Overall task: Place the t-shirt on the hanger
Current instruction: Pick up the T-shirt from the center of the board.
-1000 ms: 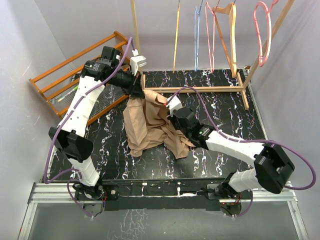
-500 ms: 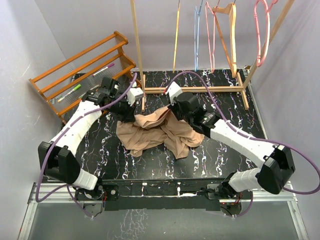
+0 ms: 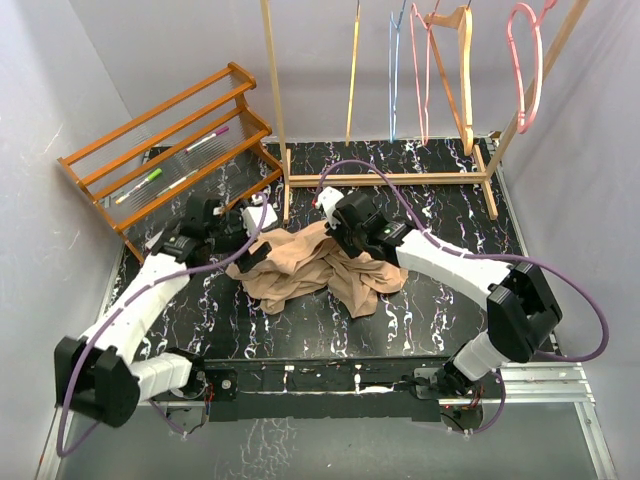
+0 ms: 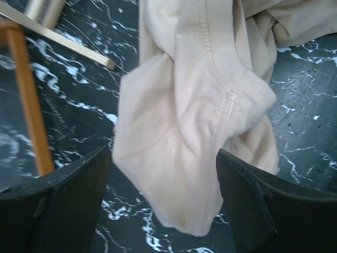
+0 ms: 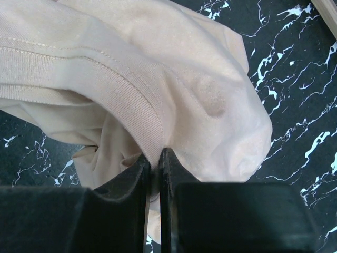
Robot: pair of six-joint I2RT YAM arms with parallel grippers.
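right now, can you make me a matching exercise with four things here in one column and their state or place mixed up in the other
1. left hand
2. right hand
3. t-shirt
4. hanger

a. crumpled on the table
b. open wide, gripping nothing
c. hanging at the back
d. shut on a ribbed hem

Pairs: 1-b, 2-d, 3-a, 4-c

crumpled t-shirt lies on the marbled table.
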